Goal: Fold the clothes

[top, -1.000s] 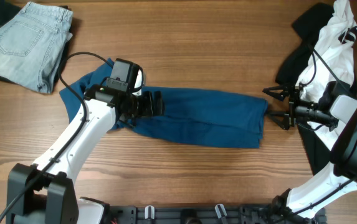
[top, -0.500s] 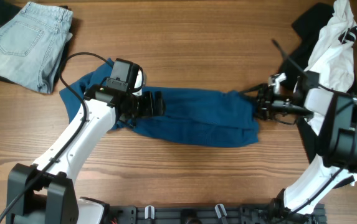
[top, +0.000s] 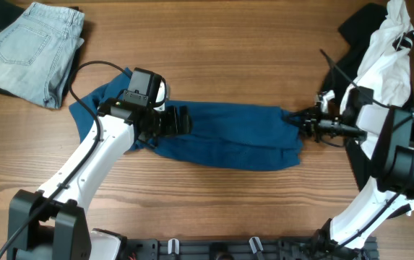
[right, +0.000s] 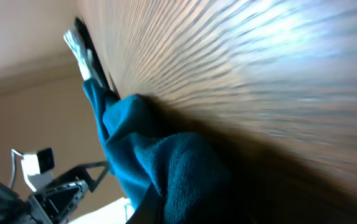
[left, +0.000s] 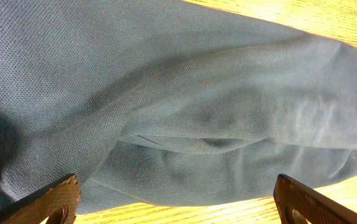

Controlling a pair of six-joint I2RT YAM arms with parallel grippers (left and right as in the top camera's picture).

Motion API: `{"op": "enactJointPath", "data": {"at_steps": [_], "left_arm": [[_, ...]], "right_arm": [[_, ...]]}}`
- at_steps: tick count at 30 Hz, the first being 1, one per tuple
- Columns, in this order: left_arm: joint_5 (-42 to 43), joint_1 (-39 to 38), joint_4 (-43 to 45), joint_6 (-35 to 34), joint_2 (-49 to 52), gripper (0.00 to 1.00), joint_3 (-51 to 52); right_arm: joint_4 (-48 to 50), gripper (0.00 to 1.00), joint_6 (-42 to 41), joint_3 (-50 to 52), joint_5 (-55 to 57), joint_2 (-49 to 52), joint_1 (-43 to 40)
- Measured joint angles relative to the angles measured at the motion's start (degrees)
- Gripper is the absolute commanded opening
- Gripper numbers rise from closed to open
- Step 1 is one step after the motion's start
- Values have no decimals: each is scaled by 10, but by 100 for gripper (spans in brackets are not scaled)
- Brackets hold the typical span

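The clothes, a teal-blue shirt [top: 232, 137], lie as a long band across the middle of the table. My left gripper [top: 178, 120] hovers over the shirt's left part, open; in the left wrist view the fabric [left: 184, 106] fills the frame, with my left gripper [left: 179, 202] wide open and its fingertips [left: 58, 196] in the bottom corners. My right gripper [top: 302, 127] is at the shirt's right edge, shut on a bunched fold. In the right wrist view the teal cloth [right: 166, 165] is pinched in my right gripper [right: 175, 208].
Pale denim jeans [top: 29, 47] lie folded at the back left. A white garment with black cloth [top: 384, 50] is piled at the back right, close behind my right arm. The left arm's black cable [top: 84, 108] loops over the shirt's left end.
My right gripper moved left onto the shirt's right edge and shut on it, bunching that edge a little leftwards. The left arm has not moved.
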State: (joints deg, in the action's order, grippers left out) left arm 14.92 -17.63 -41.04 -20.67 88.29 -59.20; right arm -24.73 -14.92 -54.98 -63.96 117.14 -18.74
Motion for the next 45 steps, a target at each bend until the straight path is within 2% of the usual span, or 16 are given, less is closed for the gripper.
{"op": "enactJointPath", "data": {"at_steps": [7, 20, 25, 33, 38, 39, 40, 41, 45], "left_arm": [[0, 0, 0, 0, 0, 100, 0], [0, 0, 0, 0, 0, 100, 0], [0, 0, 0, 0, 0, 100, 0], [0, 0, 0, 0, 0, 100, 0], [0, 0, 0, 0, 0, 100, 0], [0, 0, 0, 0, 0, 100, 0], [0, 0, 0, 0, 0, 100, 0], [0, 0, 0, 0, 0, 100, 0], [5, 0, 0, 0, 0, 100, 0]], "right_arm": [[-32, 4, 12, 0, 47, -4, -13], [-56, 4, 22, -3, 137, -38, 43], [-79, 4, 10, -3, 200, -87, 53], [-139, 4, -2, -3, 275, -222, 53], [-167, 4, -2, -3, 296, -233, 55], [-167, 7, -2, -3, 300, -233, 56], [-166, 34, -2, -3, 304, -233, 59], [-166, 100, -2, -3, 307, -233, 64], [-163, 100, -8, -2, 310, -233, 84]]}}
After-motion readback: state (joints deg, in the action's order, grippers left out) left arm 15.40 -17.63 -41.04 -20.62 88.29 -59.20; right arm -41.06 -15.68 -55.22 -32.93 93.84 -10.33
